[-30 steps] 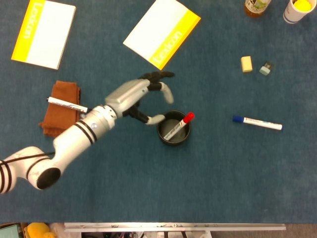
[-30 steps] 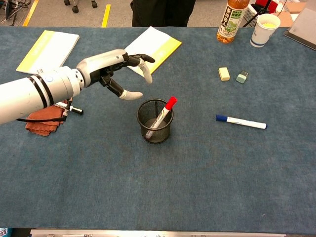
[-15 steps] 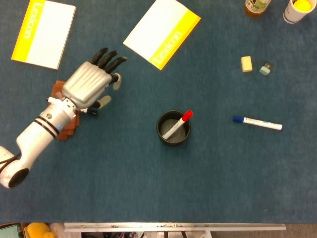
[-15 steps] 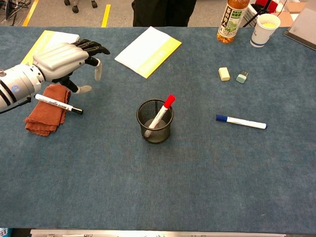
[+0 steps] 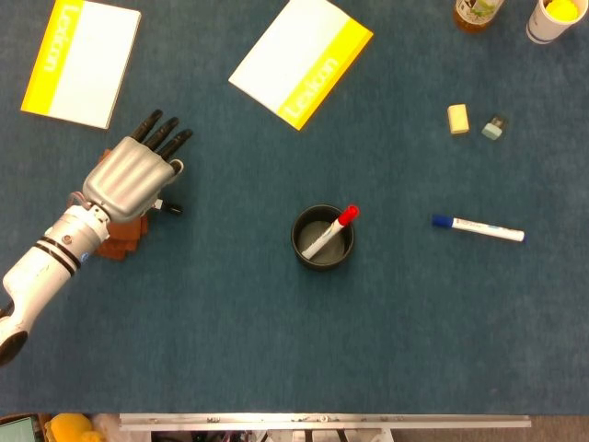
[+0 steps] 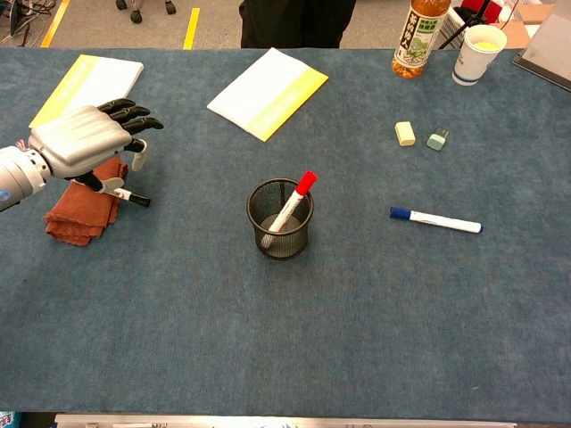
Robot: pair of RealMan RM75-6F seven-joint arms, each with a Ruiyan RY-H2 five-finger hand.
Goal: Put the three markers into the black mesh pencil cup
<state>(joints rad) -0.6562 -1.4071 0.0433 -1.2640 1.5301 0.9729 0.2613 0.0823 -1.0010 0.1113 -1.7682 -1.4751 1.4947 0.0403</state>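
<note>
My left robot hand (image 5: 129, 177) hangs palm-down over the black-capped marker (image 6: 132, 196) that lies across the brown cloth (image 6: 78, 212) at the left of the bench (image 5: 276, 350), fingers spread and holding nothing; my right robot hand is in neither view. One marker, the red-capped one (image 5: 333, 230), already leans inside the black mesh cup (image 6: 280, 234) near the middle, and the blue-capped marker (image 5: 479, 227) lies flat well to the right of the cup. The risk I see is in the pickup: the marker rests on soft folded cloth with its cap end sticking off the edge, so if I close on it crookedly it could roll off, or I could snag the cloth and drag it along. From the head view my own palm hides most of the marker, so I cannot tell exactly how my fingers line up with it. Later, the red marker leaning in the cup could get bumped and tip the light cup. Two yellow-and-white booklets (image 5: 300, 61) lie at the back, with an eraser (image 5: 457, 119), a small sharpener-like object (image 5: 493, 126), a bottle (image 6: 420, 37) and a paper cup (image 6: 479, 53) far right; none blocks my path to the cup.
</note>
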